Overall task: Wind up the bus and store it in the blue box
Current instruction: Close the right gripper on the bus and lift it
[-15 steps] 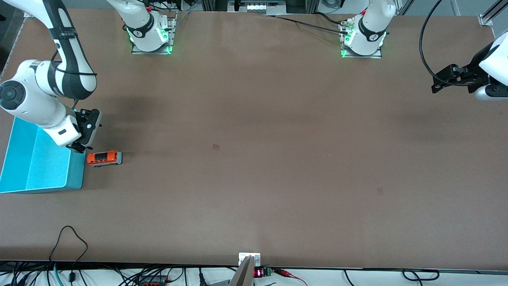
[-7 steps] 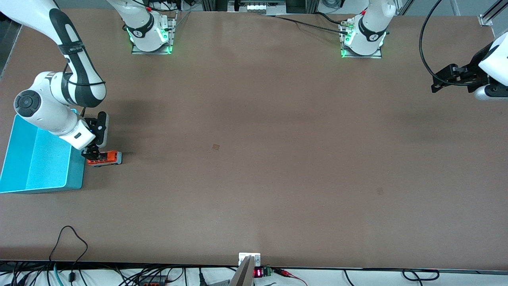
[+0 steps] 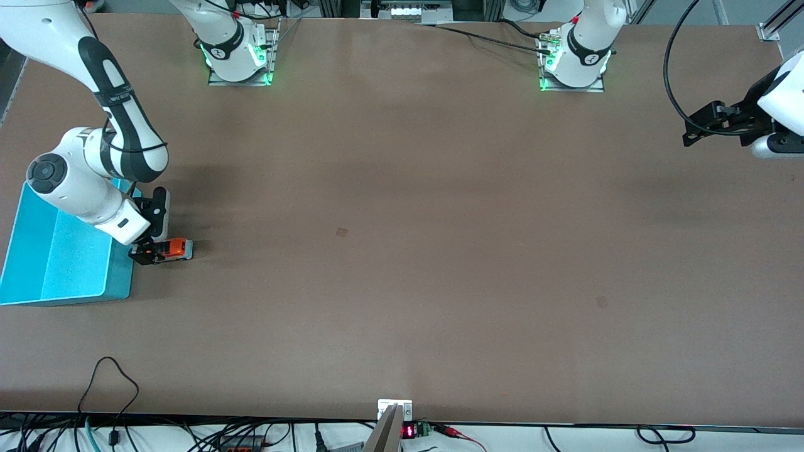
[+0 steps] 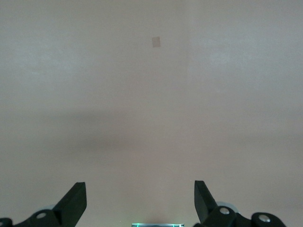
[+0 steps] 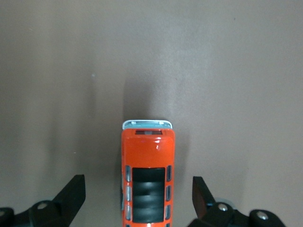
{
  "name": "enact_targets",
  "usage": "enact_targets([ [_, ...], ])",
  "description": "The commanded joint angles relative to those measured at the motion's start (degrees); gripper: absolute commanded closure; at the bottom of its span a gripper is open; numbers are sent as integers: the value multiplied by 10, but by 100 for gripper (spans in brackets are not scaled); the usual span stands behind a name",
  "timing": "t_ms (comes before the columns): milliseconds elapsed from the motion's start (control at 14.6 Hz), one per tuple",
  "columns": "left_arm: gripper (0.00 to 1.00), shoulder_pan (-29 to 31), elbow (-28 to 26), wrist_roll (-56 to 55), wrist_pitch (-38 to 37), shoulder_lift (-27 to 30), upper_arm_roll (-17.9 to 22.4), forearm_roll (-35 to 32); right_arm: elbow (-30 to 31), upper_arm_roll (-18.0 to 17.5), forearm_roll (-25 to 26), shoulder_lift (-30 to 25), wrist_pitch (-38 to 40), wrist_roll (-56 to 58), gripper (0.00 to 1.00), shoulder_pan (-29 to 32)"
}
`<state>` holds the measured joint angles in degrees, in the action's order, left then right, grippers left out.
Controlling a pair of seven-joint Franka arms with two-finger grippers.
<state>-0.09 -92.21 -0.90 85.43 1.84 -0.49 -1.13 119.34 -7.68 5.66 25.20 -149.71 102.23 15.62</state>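
Observation:
The small orange bus (image 3: 174, 248) stands on the brown table beside the blue box (image 3: 119, 285), at the right arm's end. My right gripper (image 3: 148, 252) is low over the bus's end next to the box. In the right wrist view this gripper (image 5: 138, 182) is open, one finger on each side of the bus (image 5: 147, 165) with gaps to both flanks. The bus's dark roof windows and white-grey front show there. My left gripper (image 3: 691, 133) waits in the air at the left arm's end. Its wrist view shows the gripper (image 4: 139, 186) open over bare table.
The blue box's floor is bare where it shows; the right arm covers part of it. A small dark patch (image 3: 342, 231) marks the table's middle. Cables and a metal bracket (image 3: 394, 409) lie along the table edge nearest the front camera.
The right arm has swung from over the box's edge toward the bus and come down, so its open fingers now straddle the bus. The bus and the left arm have not moved.

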Motion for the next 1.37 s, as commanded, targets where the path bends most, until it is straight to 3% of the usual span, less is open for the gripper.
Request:
enact_targets([
  [0, 0, -2, -2, -3, -4, 5, 5, 10, -10, -11, 7, 26, -32, 15, 0, 18],
  [343, 0, -1, -2, -3, -4, 4, 5, 10, -14, -11, 4, 49, -61, 15, 4, 23],
  [412, 0, -2, -2, -4, -4, 4, 5, 10, -14, -11, 4, 49, -61, 14, 21, 22],
  [549, 0, -1, -2, -3, -4, 4, 5, 10, -11, -11, 1, 48, -58, -4, 76, 23],
  [687, 0, -2, -2, -3, -4, 4, 5, 10, -9, -11, 1, 44, -54, -39, 92, 24],
  [1099, 0, -1, -2, -3, -4, 4, 5, 10, -2, -28, 1, -7, -2, -206, 100, 22],
  [1305, 0, -1, -2, -3, -4, 4, 6, 10, -7, -34, 2, -67, 84, -363, 100, 21],
])
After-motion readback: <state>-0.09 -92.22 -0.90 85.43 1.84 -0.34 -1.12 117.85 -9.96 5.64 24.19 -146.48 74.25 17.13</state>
